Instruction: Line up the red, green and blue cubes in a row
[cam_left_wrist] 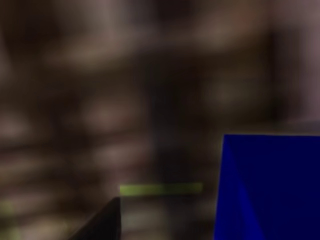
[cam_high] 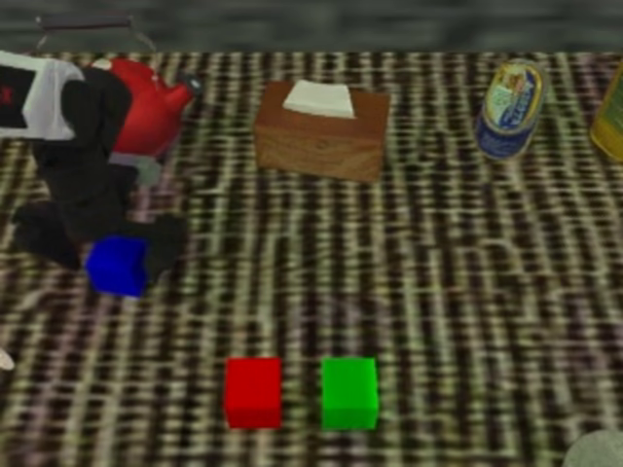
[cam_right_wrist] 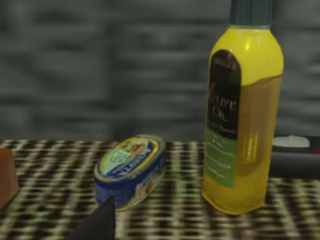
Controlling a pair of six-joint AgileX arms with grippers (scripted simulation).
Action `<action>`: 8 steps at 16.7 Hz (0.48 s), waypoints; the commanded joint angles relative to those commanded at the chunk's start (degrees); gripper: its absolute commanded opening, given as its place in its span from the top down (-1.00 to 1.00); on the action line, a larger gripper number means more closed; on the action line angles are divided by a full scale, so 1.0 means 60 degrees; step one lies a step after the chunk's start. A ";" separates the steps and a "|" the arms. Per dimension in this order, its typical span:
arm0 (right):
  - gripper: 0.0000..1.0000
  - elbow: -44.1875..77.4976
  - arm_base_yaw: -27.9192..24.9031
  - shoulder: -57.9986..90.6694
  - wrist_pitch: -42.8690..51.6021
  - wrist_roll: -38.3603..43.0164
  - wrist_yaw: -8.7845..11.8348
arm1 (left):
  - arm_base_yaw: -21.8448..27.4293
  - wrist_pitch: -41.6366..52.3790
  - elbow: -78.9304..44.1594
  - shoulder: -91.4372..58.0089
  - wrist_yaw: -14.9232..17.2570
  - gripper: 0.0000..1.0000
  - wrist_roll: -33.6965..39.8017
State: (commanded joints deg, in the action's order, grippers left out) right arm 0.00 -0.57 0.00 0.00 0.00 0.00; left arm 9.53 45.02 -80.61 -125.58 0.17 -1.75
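The blue cube (cam_high: 117, 265) rests on the woven mat at the left, and in the left wrist view the blue cube (cam_left_wrist: 270, 187) fills the corner. My left gripper (cam_high: 109, 255) is down around it and open. One dark finger (cam_high: 47, 238) stands on the cube's left and the other finger (cam_high: 164, 243) on its right. The wrist view shows a gap between one finger (cam_left_wrist: 102, 225) and the cube. The red cube (cam_high: 252, 392) and green cube (cam_high: 349, 392) sit side by side near the front edge. My right gripper (cam_right_wrist: 165, 234) is parked off the top view, open, with one finger (cam_right_wrist: 100, 222) showing.
A red kettle (cam_high: 146, 102) stands right behind my left arm. Along the back are a wooden tissue box (cam_high: 321, 131), a tin can (cam_high: 508, 107) and an olive oil bottle (cam_high: 611, 117). A pale round shape (cam_high: 599, 449) sits at the front right corner.
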 joint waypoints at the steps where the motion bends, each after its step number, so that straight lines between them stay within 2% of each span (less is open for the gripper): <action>1: -1.00 0.0000 0.0000 0.0000 0.0000 0.0000 0.0000 | 0.0000 0.0000 0.0000 0.0000 0.0000 -0.55 0.0000; 8: -1.00 0.0000 0.0000 0.0000 0.0000 0.0000 0.0000 | 0.0000 0.0000 0.0000 0.0000 0.0000 0.51 0.0000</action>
State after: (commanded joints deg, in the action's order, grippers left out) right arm 0.00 -0.57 0.00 0.00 0.00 0.00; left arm 9.53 45.02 -80.61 -125.58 0.17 -1.75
